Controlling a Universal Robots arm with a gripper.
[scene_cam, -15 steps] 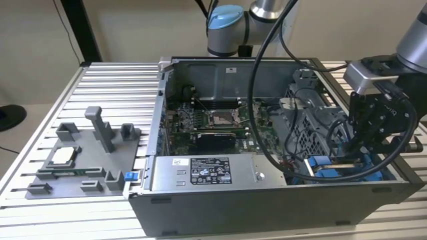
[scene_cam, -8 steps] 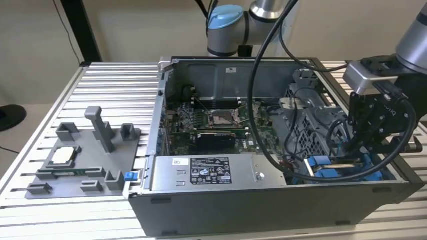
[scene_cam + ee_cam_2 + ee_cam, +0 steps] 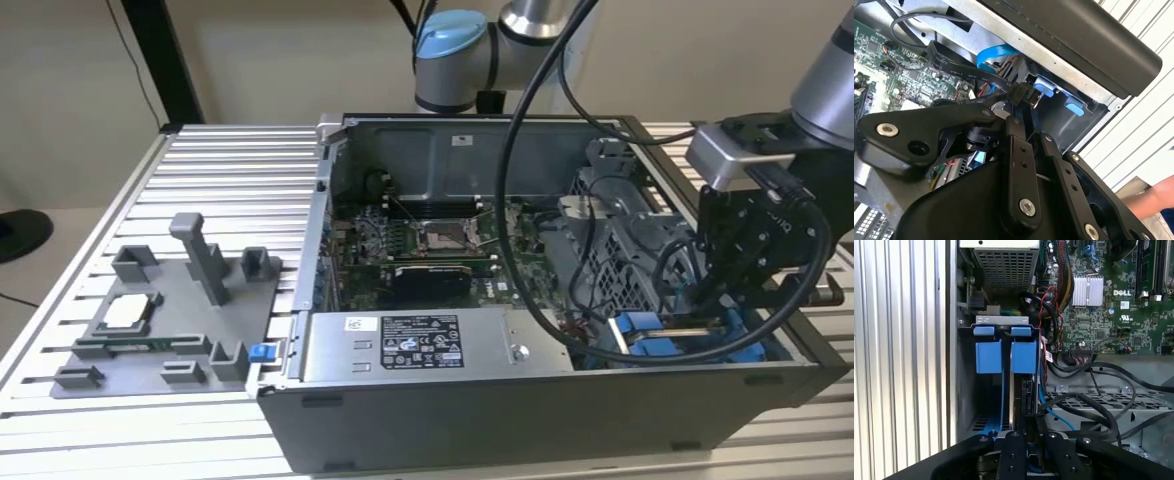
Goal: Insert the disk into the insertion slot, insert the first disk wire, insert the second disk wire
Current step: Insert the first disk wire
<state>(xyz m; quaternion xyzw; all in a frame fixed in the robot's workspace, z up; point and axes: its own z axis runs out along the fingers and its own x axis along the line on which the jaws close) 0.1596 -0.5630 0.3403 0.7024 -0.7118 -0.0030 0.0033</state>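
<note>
The disk (image 3: 1013, 390) stands edge-on inside the insertion slot (image 3: 966, 395), its blue carrier tabs (image 3: 1024, 356) at the slot's mouth. In the exterior view the blue carrier (image 3: 657, 338) lies in the case's near corner on the exterior view's right, and my gripper (image 3: 714, 318) reaches down right beside it. In the second wrist view my gripper (image 3: 1020, 111) is shut on a black wire connector (image 3: 1022, 93) with a flat black cable (image 3: 961, 67), held close to the blue tabs (image 3: 1044, 85). A light-blue flat wire (image 3: 998, 55) curves behind it. The connector (image 3: 1027, 396) sits against the disk's edge.
A grey power-supply box (image 3: 414, 345) fills the case's front, the motherboard (image 3: 427, 240) lies behind it, and a perforated cage (image 3: 627, 250) with loose black cables stands next to the gripper. A grey fixture (image 3: 174, 320) rests on the slatted table. A person's hand (image 3: 1154, 200) is nearby.
</note>
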